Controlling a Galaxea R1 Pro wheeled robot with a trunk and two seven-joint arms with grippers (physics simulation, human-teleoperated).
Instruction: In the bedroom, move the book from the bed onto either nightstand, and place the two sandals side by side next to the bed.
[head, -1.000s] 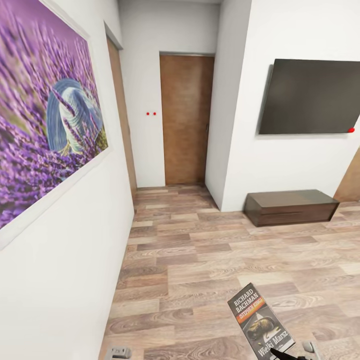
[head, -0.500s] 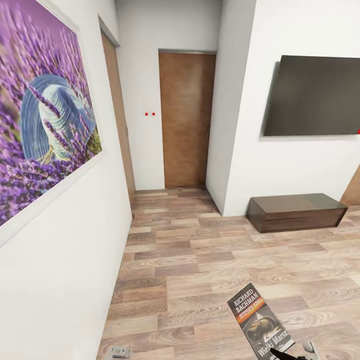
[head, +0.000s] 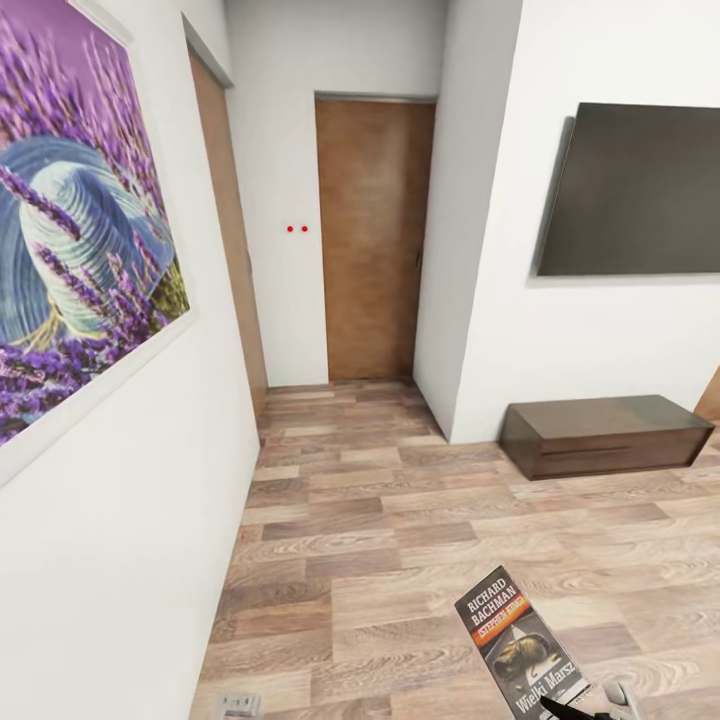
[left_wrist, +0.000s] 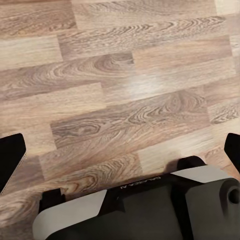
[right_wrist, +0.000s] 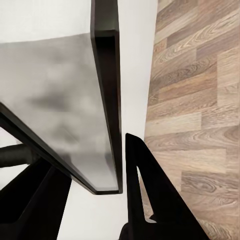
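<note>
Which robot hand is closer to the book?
The right gripper: it clamps the book by its lower edge, fingers against the cover. The left gripper sits far off at the robot's other side, over bare floor.

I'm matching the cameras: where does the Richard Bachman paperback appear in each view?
Head view: the book stands low right, cover toward the camera, held by the right gripper.
Right wrist view: the book runs edge-on between the jaws, its grey face blurred.
Left wrist view: looks down on wood-plank floor.
Shared landmark: the wood-plank floor.
</note>
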